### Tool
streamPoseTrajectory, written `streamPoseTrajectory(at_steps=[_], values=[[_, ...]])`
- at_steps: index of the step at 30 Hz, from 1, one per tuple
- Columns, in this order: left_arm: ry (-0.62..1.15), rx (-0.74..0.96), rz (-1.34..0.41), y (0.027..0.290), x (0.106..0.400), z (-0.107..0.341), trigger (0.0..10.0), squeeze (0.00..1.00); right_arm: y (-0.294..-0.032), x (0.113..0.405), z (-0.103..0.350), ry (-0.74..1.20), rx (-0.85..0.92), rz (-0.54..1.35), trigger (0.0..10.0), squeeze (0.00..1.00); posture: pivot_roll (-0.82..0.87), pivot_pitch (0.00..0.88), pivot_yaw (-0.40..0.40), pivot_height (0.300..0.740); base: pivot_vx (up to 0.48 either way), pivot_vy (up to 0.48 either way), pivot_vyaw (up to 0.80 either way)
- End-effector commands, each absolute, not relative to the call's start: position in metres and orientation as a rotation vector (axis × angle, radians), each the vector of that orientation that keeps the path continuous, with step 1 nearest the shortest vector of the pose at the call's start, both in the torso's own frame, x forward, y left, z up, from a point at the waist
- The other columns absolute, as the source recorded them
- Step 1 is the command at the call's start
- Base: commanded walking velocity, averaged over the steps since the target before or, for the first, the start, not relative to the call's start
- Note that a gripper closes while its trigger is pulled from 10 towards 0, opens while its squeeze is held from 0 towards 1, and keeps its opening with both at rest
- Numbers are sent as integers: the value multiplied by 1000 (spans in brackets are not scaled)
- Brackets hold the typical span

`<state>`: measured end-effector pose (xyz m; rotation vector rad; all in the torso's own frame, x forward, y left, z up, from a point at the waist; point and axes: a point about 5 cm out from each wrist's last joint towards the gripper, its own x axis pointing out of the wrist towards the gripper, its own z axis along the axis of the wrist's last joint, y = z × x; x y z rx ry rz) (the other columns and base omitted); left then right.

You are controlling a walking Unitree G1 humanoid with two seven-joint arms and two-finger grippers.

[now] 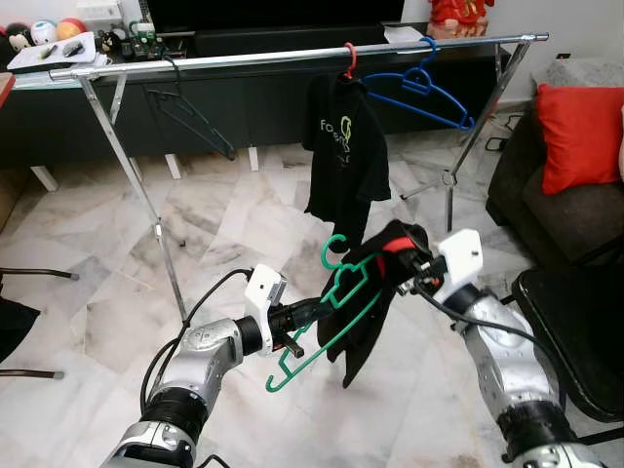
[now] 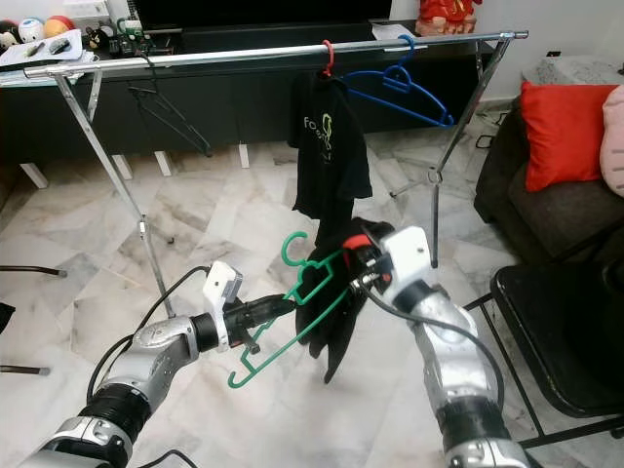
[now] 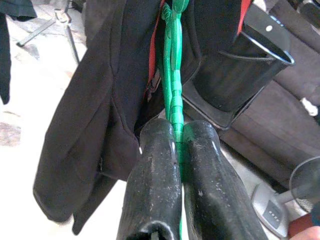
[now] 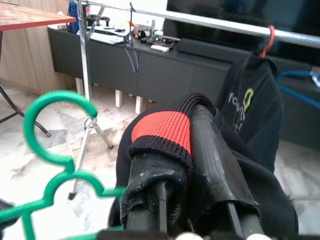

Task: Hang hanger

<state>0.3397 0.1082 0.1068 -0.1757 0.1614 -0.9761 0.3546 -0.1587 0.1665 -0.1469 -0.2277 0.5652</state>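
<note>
Down low in front, the left gripper (image 1: 304, 314) is clamped tight on the green plastic hanger (image 1: 331, 317), fingers (image 3: 155, 185) pinching its thin bar (the hook curls up free above). Right beside it, the right gripper (image 1: 405, 255) grips the black garment with the red-banded collar (image 1: 375, 292), which drapes over the hanger and dangles toward the marble floor (image 1: 234, 224). Beyond, the silver clothes rail (image 1: 244, 58) carries a black printed T-shirt on a red hanger (image 1: 343, 146) and an empty blue hanger (image 1: 424, 90).
</note>
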Motion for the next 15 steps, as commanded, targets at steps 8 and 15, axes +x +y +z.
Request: streamPoseTrajectory(at_steps=[8, 15], values=[[167, -215, -1053, 107, 336, 111, 10000, 0, -156, 359, 167, -201, -181, 648, 10000, 0, 17, 157, -16, 740, 0, 0, 0], [182, -222, -1089, 111, 332, 111, 10000, 0, -183, 373, 159, -61, -388, 485, 10000, 0, 19, 158, -17, 740, 0, 0, 0]])
